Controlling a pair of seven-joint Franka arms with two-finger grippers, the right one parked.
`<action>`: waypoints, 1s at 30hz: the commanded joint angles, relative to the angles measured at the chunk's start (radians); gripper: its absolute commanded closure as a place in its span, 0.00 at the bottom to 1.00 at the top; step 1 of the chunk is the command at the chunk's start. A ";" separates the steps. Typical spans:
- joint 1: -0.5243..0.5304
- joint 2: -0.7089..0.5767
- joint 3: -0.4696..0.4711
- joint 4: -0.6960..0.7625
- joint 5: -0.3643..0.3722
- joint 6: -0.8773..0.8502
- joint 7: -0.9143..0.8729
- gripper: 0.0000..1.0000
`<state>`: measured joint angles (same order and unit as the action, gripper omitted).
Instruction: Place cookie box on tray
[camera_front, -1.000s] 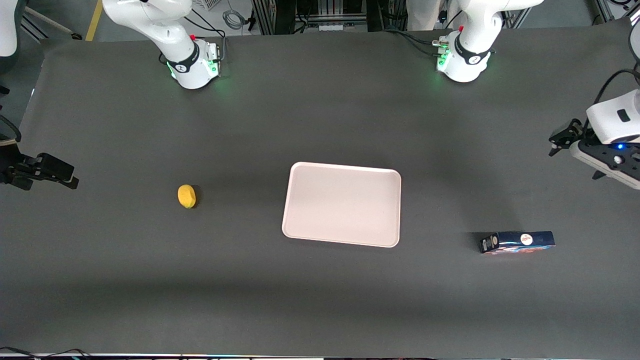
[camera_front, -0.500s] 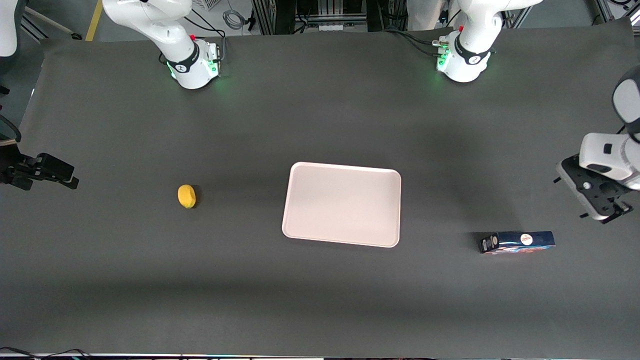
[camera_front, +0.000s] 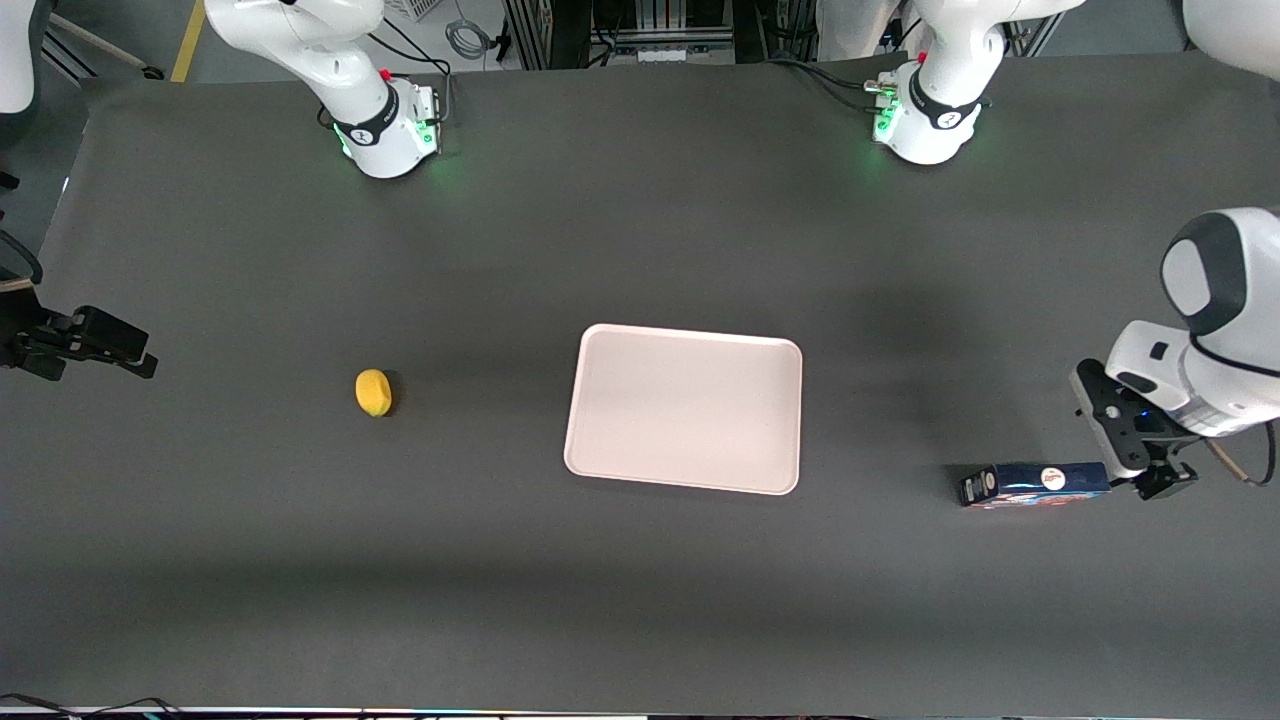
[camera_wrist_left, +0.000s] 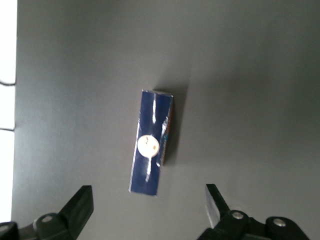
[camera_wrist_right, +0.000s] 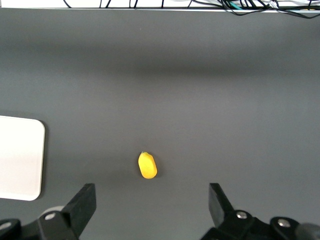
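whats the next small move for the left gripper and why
Probably shift the gripper along the cookie box to centre over it, then descend. Its fingers are open but sit past the box's end, above the table, and the tray holds nothing yet.

The cookie box (camera_wrist_left: 151, 142) lay flat on the dark grey table (camera_wrist_left: 250, 75), with its round white logo facing up and its long navy-blue face toward the camera. The gripper (camera_wrist_left: 150, 207) hung above the table with its two fingers (camera_wrist_left: 80, 205) spread wide apart, the box lying ahead of them, touching neither.
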<state>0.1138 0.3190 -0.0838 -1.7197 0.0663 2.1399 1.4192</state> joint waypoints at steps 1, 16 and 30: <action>0.006 0.051 -0.010 0.012 0.010 0.052 0.049 0.00; 0.007 0.149 -0.013 0.006 0.013 0.124 0.060 0.00; 0.018 0.195 -0.011 -0.032 0.013 0.215 0.061 0.00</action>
<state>0.1173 0.5066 -0.0893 -1.7305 0.0687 2.3111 1.4634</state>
